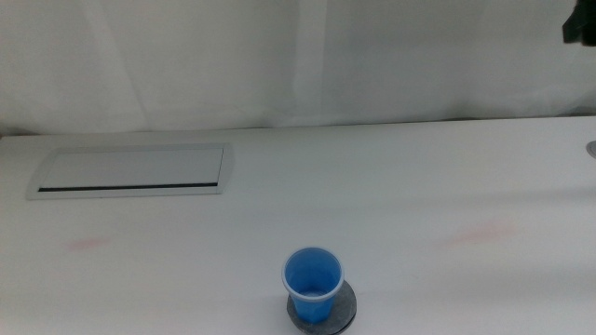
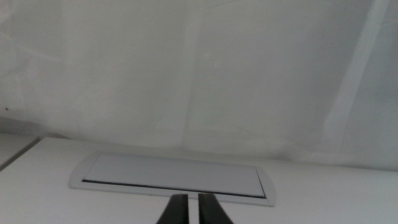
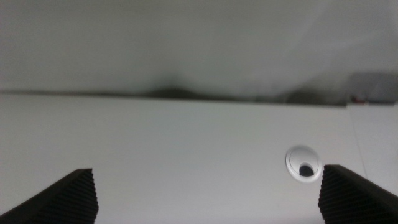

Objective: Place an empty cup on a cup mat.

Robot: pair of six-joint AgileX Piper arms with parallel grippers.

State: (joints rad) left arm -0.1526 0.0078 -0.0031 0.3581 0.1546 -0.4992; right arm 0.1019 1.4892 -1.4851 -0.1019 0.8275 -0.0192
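Right now I see the cup (image 1: pixel 312 280) standing upright on the cup mat (image 1: pixel 343 310), near the front edge of the bench (image 1: pixel 391 186) and roughly midway across it in the middle view; the grey disc shows around the cup's base, mostly on the right and front. Its blue inside looks empty. Neither gripper is near it. From my left wrist camera, the left gripper (image 2: pixel 193 210) has its jaws drawn narrow, with only a thin slit between the tips, holding nothing; it faces the white rectangular panel (image 2: pixel 173 175) with its dark slot, which lies at the bench's far left in the middle view, well apart from the cup. From my right wrist camera, the right gripper (image 3: pixel 208 196) has its jaws spread wide and empty over bare bench, with a small round grommet (image 3: pixel 303 163) ahead of them.
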